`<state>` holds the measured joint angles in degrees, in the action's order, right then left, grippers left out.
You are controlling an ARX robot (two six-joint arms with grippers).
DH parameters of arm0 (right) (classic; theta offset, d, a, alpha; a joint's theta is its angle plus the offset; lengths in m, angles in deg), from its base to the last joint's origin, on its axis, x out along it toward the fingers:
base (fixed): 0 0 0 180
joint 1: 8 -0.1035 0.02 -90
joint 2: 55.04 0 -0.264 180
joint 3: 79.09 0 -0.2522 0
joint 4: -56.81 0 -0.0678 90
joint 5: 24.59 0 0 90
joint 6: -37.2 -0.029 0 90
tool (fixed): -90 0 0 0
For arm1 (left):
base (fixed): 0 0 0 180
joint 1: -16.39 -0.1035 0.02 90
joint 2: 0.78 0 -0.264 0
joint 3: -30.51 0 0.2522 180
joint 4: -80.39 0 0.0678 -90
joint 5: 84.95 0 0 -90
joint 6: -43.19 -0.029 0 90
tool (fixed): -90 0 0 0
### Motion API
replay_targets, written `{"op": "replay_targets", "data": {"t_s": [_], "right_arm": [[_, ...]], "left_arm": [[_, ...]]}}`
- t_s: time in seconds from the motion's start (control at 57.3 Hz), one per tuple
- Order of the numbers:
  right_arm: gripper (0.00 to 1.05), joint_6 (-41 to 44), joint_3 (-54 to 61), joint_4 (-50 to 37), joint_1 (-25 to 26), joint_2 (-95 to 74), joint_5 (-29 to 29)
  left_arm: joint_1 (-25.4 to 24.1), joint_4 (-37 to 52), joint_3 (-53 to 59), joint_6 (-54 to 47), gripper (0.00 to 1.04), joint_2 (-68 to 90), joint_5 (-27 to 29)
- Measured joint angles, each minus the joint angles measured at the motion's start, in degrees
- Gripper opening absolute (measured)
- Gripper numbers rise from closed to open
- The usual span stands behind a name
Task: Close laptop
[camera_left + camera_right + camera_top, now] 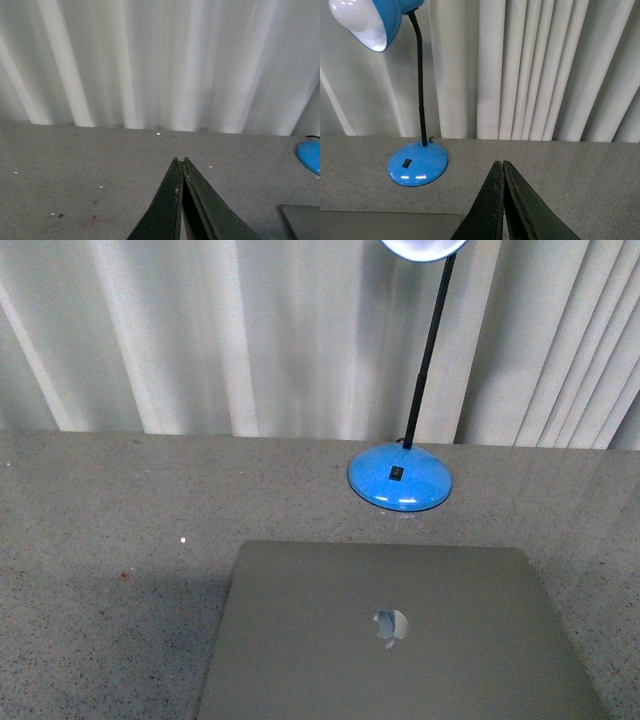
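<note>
While neither arm showed in the front view, the thin silver-grey metal laptop (400, 635) lay at the near edge of the speckled grey stone-look table (110, 540), a little right of centre, with its lid down flat and the pale apple logo (392, 626) facing up. Its near end ran out of the picture, so the front edge could not be seen. Just beyond the far edge of the lid stood the blue desk lamp with a round glossy base (400, 478); a thin black gooseneck (428, 350) rose from that base toward a blue shade, white inside (422, 248), cut off at the top. Pale pleated curtains (200, 330) hung along the far side of the table. From the left wrist view, the left gripper (181, 161) pointed toward the curtains above bare tabletop, its two dark fingers pressed together at the tips with nothing between them; a corner of the laptop (302, 220) lay off to the right, and a sliver of the lamp base (310, 155) sat beyond it. From the right wrist view, the right gripper (501, 164) likewise had its dark fingers pinched together on nothing, hovering right of the lamp base (417, 163), with the far edge of the laptop lid (385, 226) to its left.
</note>
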<state>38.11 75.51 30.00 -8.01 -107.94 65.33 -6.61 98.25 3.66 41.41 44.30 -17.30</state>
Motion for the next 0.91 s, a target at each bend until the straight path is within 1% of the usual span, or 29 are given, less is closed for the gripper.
{"op": "replay_targets", "data": {"t_s": [0.174, 0.314, 0.628, 0.646, 0.698, 0.715, 0.768, 0.907], "right_arm": [[0.03, -0.1, 3.5, 1.9, 0.0, 5.6, 0.0], [0.03, -0.2, 5.9, 4.2, 0.0, 10.1, 0.0], [0.03, -0.2, 9.0, 10.7, 0.0, 19.8, 0.0], [0.03, -0.2, 9.2, 11.1, 0.0, 20.5, 0.0], [0.03, -0.2, 10.8, 9.4, 0.0, 21.2, 0.0], [0.03, -0.2, 11.3, 9.7, 0.0, 21.7, 0.0], [0.03, -0.3, 11.3, 11.2, 0.0, 23.0, 0.0], [0.03, -0.3, 11.3, 15.1, 0.0, 27.3, 0.0]], "left_arm": [[6.1, -2.4, 4.4, 1.0, 0.04, -6.9, 6.4], [10.1, -4.8, 6.8, 1.4, 0.04, -11.6, 9.9], [15.9, -10.0, 9.9, 1.7, 0.04, -20.1, 15.4], [16.4, -10.5, 10.1, 1.7, 0.04, -20.8, 16.1], [20.3, -12.0, 10.5, 1.7, 0.04, -22.7, 21.5], [21.1, -12.3, 10.6, 1.8, 0.04, -23.1, 21.9], [22.5, -13.4, 11.0, 1.8, 0.04, -24.6, 22.1], [23.0, -13.1, 11.5, 1.8, 0.04, -26.5, 22.3]]}}
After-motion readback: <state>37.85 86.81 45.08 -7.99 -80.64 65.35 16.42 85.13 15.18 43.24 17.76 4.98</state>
